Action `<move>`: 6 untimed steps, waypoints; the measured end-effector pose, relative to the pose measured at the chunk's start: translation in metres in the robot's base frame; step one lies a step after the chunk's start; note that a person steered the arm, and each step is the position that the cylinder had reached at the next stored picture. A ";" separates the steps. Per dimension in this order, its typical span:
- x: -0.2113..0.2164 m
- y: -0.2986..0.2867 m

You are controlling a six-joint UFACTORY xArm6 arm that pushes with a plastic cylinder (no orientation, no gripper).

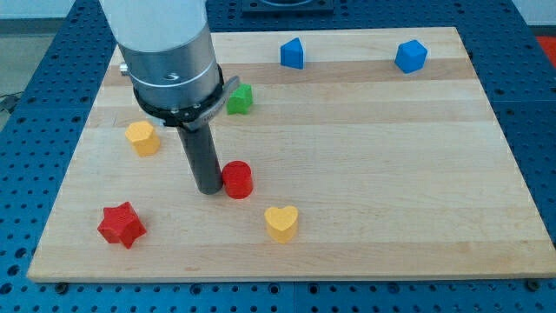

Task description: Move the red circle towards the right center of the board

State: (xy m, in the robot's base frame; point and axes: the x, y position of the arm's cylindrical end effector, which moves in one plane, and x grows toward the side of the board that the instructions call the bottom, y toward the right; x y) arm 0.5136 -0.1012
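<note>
A pale wooden board [391,174] lies on a blue perforated table [530,104].

Yellow heart [281,223], red star [120,225], yellow block [142,137], green block [240,99], two blue blocks [293,53] [410,56].

tip [208,190] touching red circle [237,179] on its left, yellow heart [281,223] lower right

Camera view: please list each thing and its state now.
My tip: on the board, touching the red circle's left side.
Red circle: upright.
Yellow heart: lying flat, apart.
Red star: flat, apart.
Green block: partly hidden by the arm.
</note>
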 end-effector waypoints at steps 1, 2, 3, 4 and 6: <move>0.004 0.019; -0.004 0.050; -0.013 0.080; -0.024 0.114; -0.041 0.171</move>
State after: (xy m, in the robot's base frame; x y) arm 0.4722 0.0701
